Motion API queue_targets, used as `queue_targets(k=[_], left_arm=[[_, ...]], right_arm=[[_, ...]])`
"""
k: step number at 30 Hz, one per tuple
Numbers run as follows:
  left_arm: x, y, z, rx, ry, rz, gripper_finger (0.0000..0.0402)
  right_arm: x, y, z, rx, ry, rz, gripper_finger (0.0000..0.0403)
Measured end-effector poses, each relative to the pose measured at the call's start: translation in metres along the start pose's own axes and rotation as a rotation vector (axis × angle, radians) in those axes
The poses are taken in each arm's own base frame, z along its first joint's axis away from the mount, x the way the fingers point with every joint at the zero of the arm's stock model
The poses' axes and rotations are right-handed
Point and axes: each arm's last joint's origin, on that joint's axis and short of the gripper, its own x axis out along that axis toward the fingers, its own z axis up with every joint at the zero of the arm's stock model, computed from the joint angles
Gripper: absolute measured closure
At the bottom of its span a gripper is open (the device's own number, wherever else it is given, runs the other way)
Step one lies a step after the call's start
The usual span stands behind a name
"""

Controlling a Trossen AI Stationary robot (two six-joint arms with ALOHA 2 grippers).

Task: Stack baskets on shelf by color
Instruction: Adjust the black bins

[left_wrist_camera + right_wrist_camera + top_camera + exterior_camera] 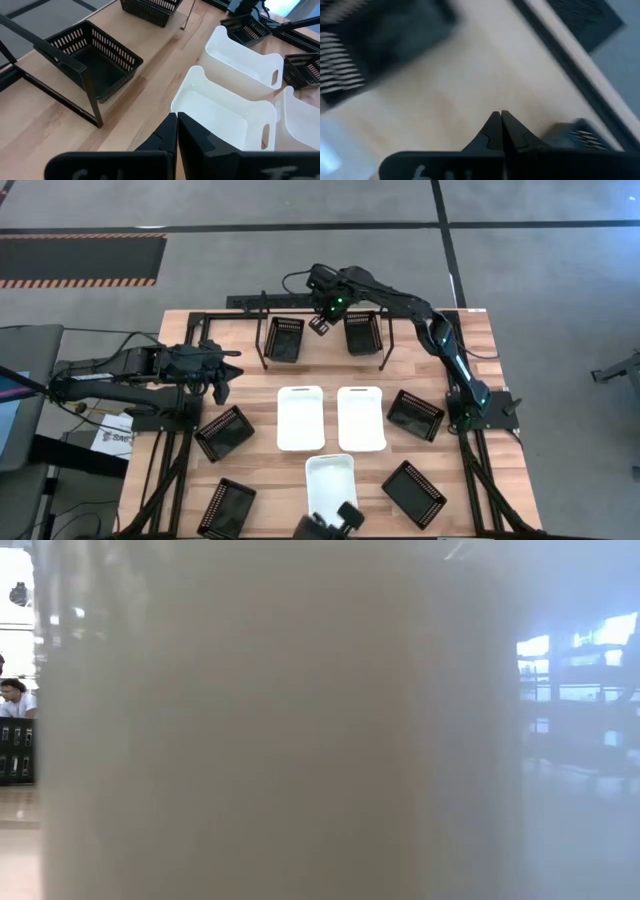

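Note:
The shelf (325, 308) stands at the table's far edge, and two black mesh baskets (285, 338) (362, 332) sit on it. My right gripper (320, 323) is shut and empty, over the shelf's wood base (450, 90) between those two baskets. My left gripper (225, 375) is shut and empty above the table's left side, left of the white baskets; its wrist view shows it (177, 125) facing them. Three white baskets (300, 417) (361, 418) (330, 480) rest on their bottoms mid-table. Several more black baskets (225, 432) (415, 414) (413, 492) (227, 505) lie around them.
The near white basket (280, 720) fills the low view and blocks it. A person (12, 698) shows in the room at that view's left edge. The black table frame (160, 450) runs along both sides. Bare wood (250, 385) lies between shelf and white baskets.

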Motion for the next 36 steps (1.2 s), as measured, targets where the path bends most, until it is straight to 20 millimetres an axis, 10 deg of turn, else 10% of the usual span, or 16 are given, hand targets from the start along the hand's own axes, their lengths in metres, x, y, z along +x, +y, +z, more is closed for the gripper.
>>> queue_targets(k=[13, 27, 36], left_arm=[[0.0, 0.0, 0.0, -0.025, -0.006, 0.013, 0.0401], [0.044, -0.011, 0.0, 0.133, 0.159, 0.083, 0.0401], [0.09, -0.039, 0.032, 0.429, 0.19, 0.063, 0.0396]], right_arm=[[-0.016, 0.065, -0.003, -0.191, -0.109, 0.282, 0.0403], [-0.241, 0.112, -0.087, -0.392, -0.601, 0.273, 0.0403], [-0.317, 0.118, -0.151, -0.426, -0.768, 0.313, 0.0403]])
